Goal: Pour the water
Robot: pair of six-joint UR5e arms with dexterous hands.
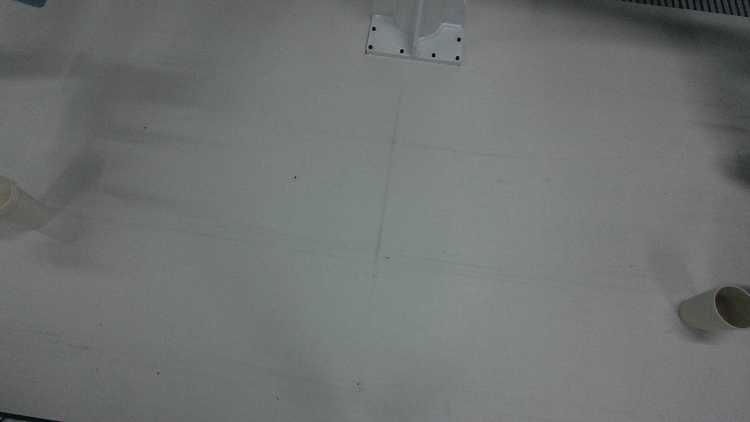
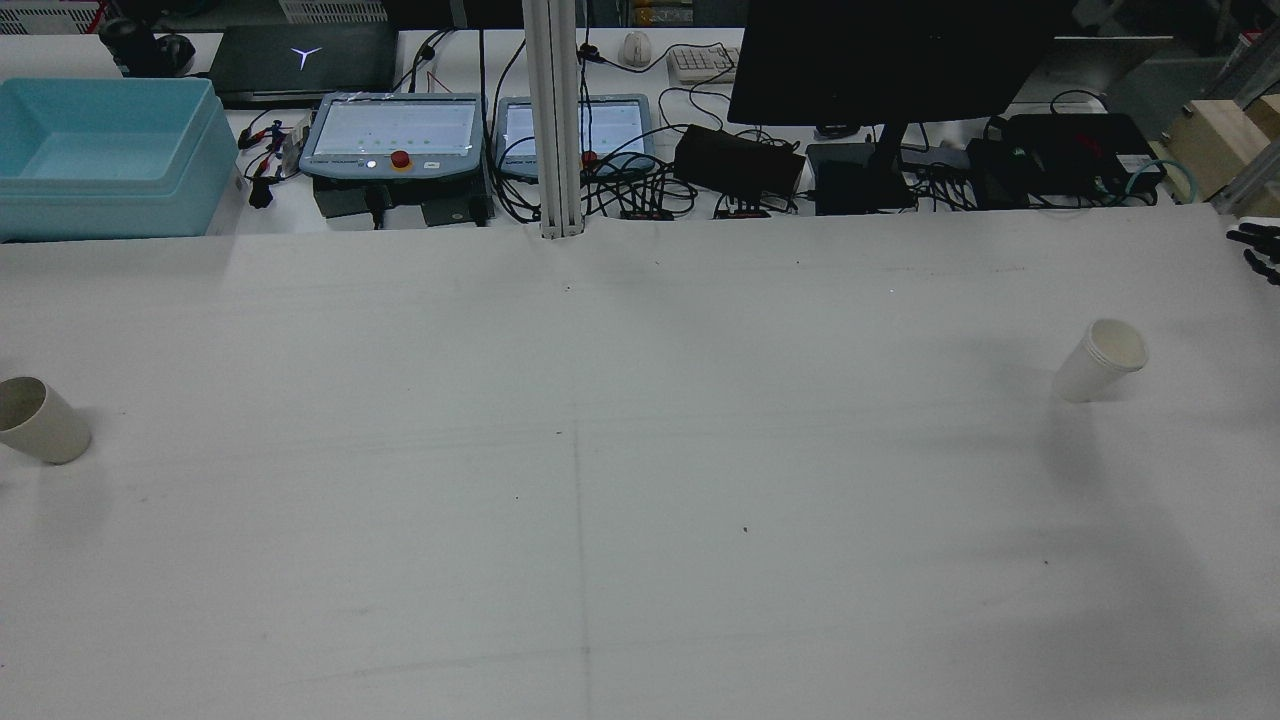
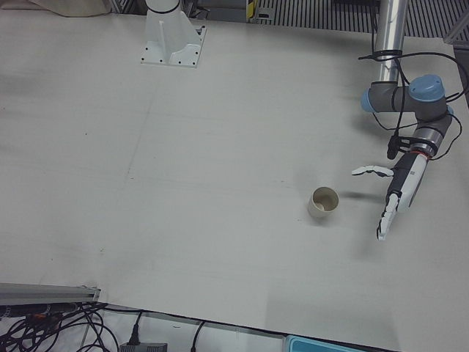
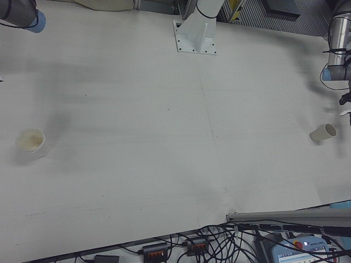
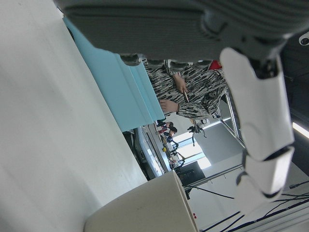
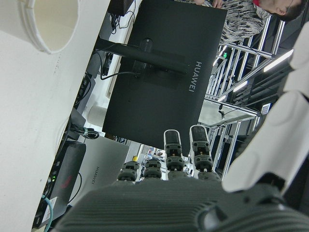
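Observation:
Two white paper cups stand upright on the white table [image 2: 640, 480]. One cup [image 3: 323, 202] is on my left side, also seen as the cup [image 2: 40, 420] at the rear view's left edge. My left hand [image 3: 399, 192] hangs open just beside it, fingers spread and pointing nearly level, not touching it. The other cup [image 2: 1100, 360] stands on my right side; in the right-front view this cup [image 4: 30, 141] looks pale yellow inside. My right hand [image 2: 1258, 250] shows only as dark fingers at the rear view's right edge, apart from that cup, open and holding nothing.
A light blue bin [image 2: 100, 160] sits beyond the table's far left corner. Teach pendants [image 2: 395, 135], cables and a black monitor [image 2: 900, 60] line the far side. A white post base [image 1: 415, 35] is bolted at mid-table. A person [image 5: 193, 92] stands beyond the bin.

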